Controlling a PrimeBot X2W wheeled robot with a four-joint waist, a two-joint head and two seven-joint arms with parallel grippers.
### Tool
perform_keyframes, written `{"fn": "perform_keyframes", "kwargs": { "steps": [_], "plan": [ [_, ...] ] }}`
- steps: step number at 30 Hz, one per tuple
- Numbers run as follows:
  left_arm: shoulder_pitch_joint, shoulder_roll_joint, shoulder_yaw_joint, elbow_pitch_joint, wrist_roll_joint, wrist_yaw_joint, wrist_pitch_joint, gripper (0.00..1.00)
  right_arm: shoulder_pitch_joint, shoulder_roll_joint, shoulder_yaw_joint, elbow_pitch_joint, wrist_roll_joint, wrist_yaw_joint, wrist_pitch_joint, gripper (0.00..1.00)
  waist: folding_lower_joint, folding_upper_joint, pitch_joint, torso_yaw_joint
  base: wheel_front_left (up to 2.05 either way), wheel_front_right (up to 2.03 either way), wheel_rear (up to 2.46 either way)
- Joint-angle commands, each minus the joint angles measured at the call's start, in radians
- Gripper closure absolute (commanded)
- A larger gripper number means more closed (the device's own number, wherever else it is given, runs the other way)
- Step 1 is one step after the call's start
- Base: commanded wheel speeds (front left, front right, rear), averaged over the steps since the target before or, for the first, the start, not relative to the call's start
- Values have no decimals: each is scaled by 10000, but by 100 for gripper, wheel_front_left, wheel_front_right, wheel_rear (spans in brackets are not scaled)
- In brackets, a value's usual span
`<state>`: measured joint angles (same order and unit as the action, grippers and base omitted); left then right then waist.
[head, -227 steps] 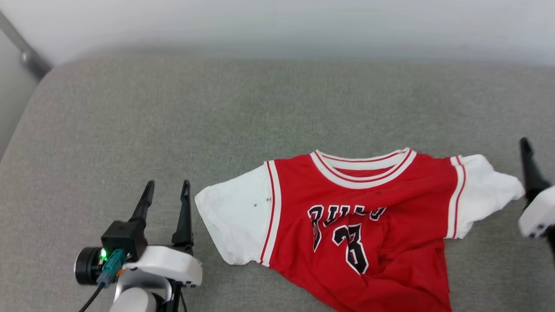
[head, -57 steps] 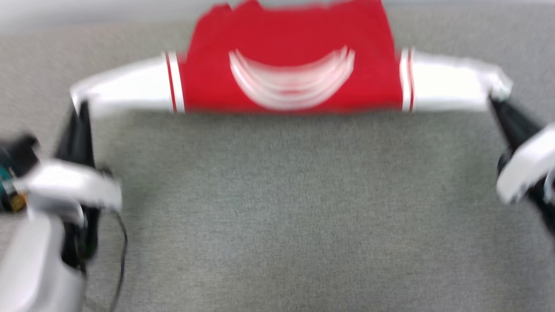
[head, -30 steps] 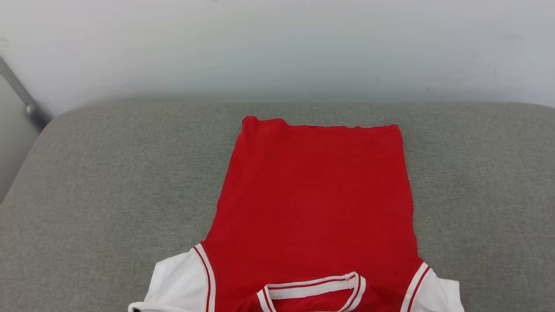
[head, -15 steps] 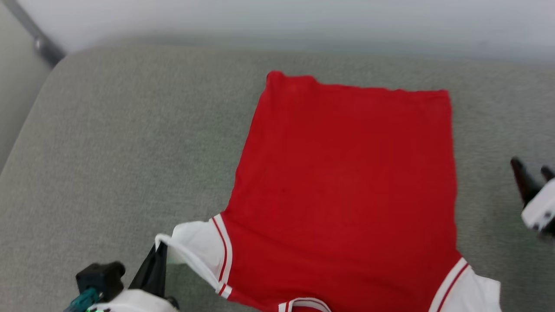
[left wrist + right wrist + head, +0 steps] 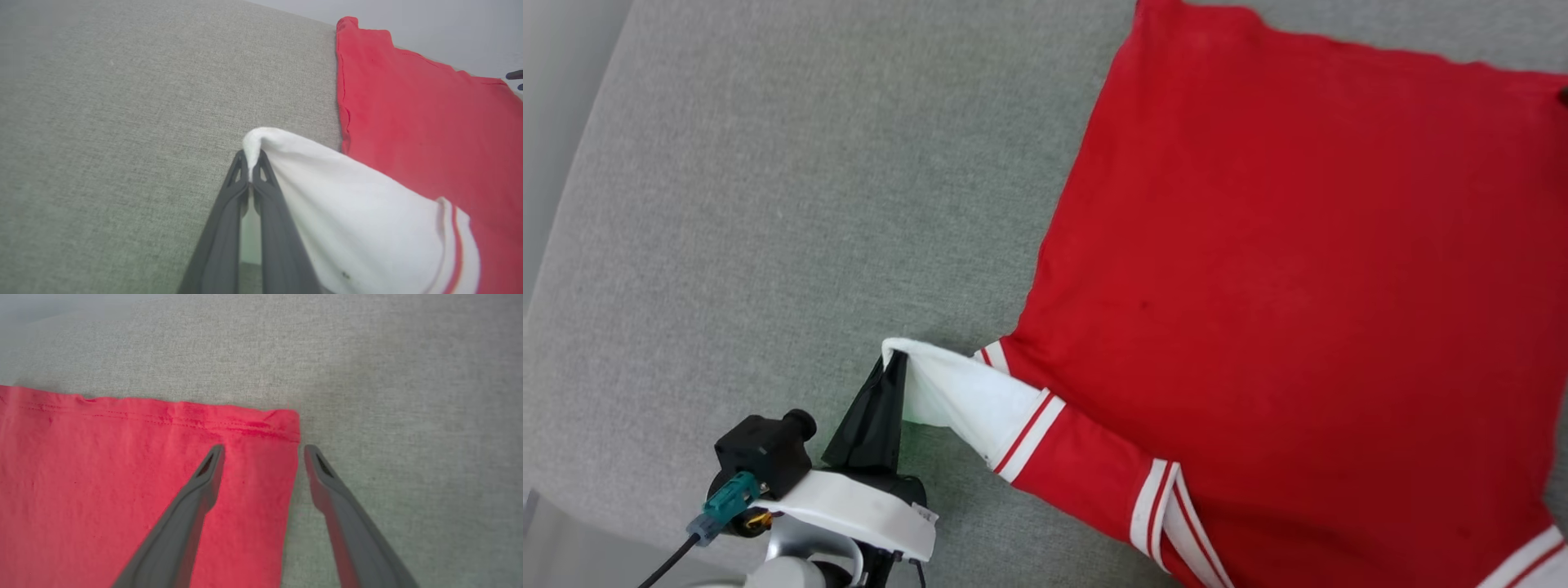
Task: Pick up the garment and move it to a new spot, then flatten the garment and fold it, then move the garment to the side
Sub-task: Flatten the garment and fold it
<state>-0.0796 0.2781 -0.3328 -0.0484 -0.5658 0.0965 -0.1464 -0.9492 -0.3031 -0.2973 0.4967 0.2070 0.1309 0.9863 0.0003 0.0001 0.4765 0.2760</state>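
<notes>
Still flattening the shirt: pinching the garment [image 5: 1298, 286] by its white sleeve [image 5: 956, 392] in the left gripper [image 5: 250, 163], straddling the hem corner [image 5: 286, 420] with the right gripper [image 5: 264, 451] spread. Next, likely: clamp right, pull taut.

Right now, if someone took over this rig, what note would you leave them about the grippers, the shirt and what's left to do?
Shirt: spread fairly flat on the grey cushion, plain red side up.
Left gripper: shut on the tip of the white sleeve, holding it raised off the cushion.
Right gripper: open, its fingers straddling the side edge at the hem corner, gripping nothing.
Done: shirt moved and laid out.
Left: finish flattening it, fold it, then move it to the side.
</notes>
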Motion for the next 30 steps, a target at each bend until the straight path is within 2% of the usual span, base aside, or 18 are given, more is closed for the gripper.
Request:
{"fn": "perform_keyframes", "kwargs": {
  "steps": [1,5,9,10,11,15,19,24,30],
  "plan": [
    [-195,-28,-20,-7,64,-62,-94,100,-272,-67,-82,57,-131,-3,147,0,-3,-1,594,470,0,0,0],
    [-411,-117,-107,18,82,-147,-203,100,-671,23,-472,305,-758,-3,805,0,-3,-1,937,596,0,0,0],
    [-500,-157,-130,115,40,-149,-293,100,-304,427,-952,708,-1163,-6,1510,0,-3,-1,996,576,0,0,0],
    [-508,-163,-128,152,19,-155,-312,100,-163,481,-926,720,-1252,-6,1601,58,-3,-1,973,560,0,0,0],
    [-510,-157,-116,186,9,-158,-328,100,-46,549,-941,750,-1256,-6,1763,100,-3,-1,948,539,0,0,0],
    [-537,-135,-95,404,-55,-211,-340,100,-16,731,-947,645,-1246,-5,1953,100,-3,-1,777,401,0,0,0],
    [-560,-123,-108,714,-113,-259,-346,100,-236,435,-589,305,-1200,-3,1583,100,-3,-1,340,264,0,0,0],
    [-240,20,-18,954,-226,-208,-318,100,-299,-282,51,-237,-879,-5,1333,100,-3,-1,-553,31,0,0,0],
    [339,272,176,888,-373,-12,-208,100,720,-1474,1304,-1425,103,-5,1447,100,-3,-1,-1775,-667,0,0,0]
  ]
}}
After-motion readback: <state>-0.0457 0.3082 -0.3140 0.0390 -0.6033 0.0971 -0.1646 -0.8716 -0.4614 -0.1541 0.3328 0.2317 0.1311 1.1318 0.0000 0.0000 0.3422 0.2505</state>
